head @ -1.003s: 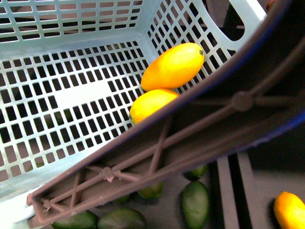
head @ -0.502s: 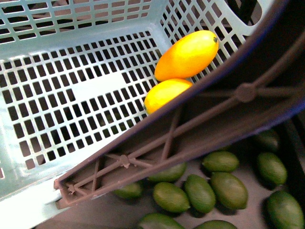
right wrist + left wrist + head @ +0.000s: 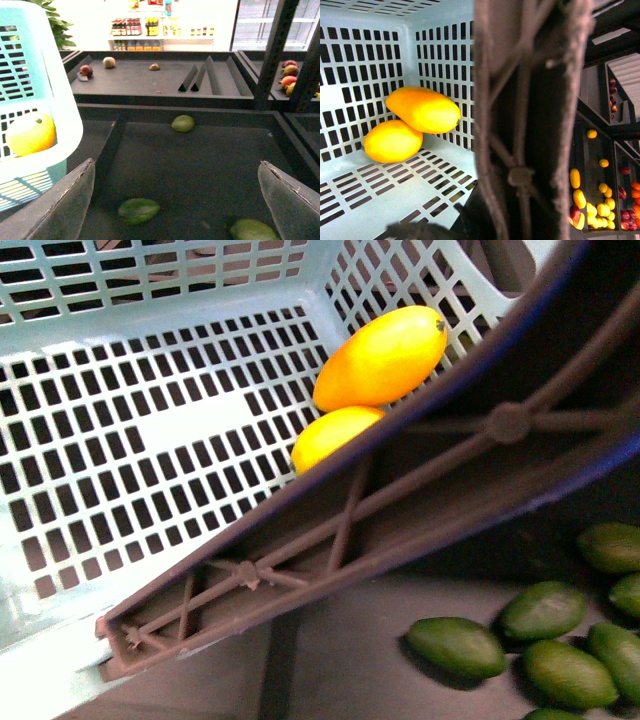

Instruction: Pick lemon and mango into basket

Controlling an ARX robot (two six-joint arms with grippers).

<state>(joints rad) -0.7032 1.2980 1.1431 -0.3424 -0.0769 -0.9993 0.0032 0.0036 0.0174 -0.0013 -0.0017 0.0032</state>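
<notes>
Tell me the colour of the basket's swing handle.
Brown, with ribbed struts; the handle of the pale teal basket shows best in the front view.

A pale teal is seen on the basket [image 3: 150, 430], its walls and floor patterned with rows of rectangular slots. The mango [image 3: 381, 357] is coloured orange-yellow, the lemon [image 3: 328, 436] a brighter yellow. The basket's handle [image 3: 400, 500] is brown and ribbed. Below the right gripper [image 3: 175, 200], green fruits [image 3: 139, 210] are seen on a dark grey shelf [image 3: 200, 165].
</notes>
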